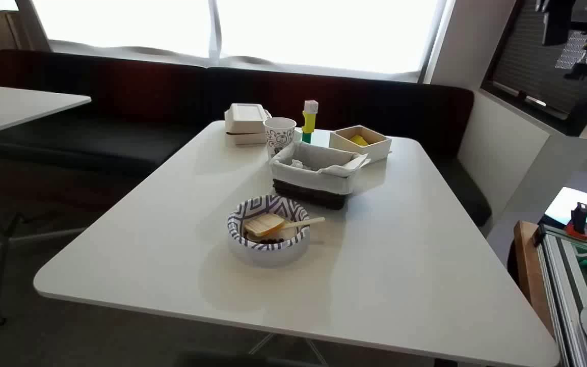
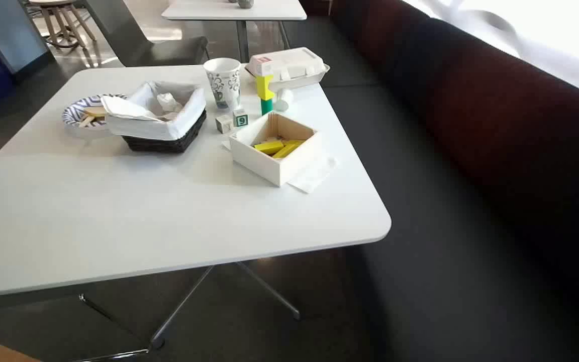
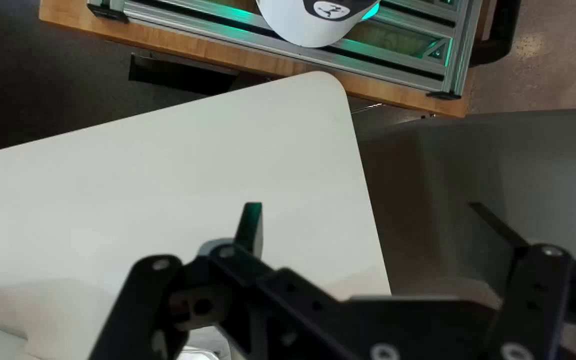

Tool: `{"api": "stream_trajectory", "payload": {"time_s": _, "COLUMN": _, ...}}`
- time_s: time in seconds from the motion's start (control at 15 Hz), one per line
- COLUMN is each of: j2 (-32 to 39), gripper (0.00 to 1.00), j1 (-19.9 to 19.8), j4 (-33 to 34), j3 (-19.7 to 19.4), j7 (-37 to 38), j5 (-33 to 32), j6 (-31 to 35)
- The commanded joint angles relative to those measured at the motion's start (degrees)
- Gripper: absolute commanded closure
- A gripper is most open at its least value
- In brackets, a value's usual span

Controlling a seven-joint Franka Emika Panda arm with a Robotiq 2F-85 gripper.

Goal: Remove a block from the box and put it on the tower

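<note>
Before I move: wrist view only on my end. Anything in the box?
Observer: Yes. In an exterior view, yellow blocks lie inside the box.
Operator: Target upright?
Observer: Yes. In both exterior views the tower stands upright, green low down, yellow above, pale on top.
Operator: Loose stuff near it?
Observer: Yes. In an exterior view, a cube marked 9 sits near it, with a second cube next to that.
</note>
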Motion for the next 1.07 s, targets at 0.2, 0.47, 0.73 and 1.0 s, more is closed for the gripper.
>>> {"api": "stream_trajectory", "payload": {"time_s": 0.2, "j2": 0.1, "gripper": 0.0, "j1": -0.5, "j4": 0.1, "j3": 0.4, "j7": -0.3, "j5": 0.2, "j6": 0.0}}
{"api": "stream_trajectory", "payload": {"time_s": 0.47, "j2": 2.1, "gripper": 0.0, "j1": -0.2, "j4": 1.0, "j3": -0.1, "j7": 0.2, "j5": 1.9, "j6": 0.5}}
{"api": "stream_trajectory", "payload": {"time_s": 0.73, "j2": 12.2, "gripper": 0.0, "j1": -2.6, "j4": 4.2, "j3": -0.4, "j7": 8.4, "j5": 6.6, "j6": 9.5}}
{"api": "stream_trajectory", "payload": {"time_s": 1.0, "j2": 22.7, "gripper": 0.0, "j1": -6.6, "j4": 5.5, "j3": -1.2, "j7": 13.1, "j5": 6.5, "j6": 24.9}}
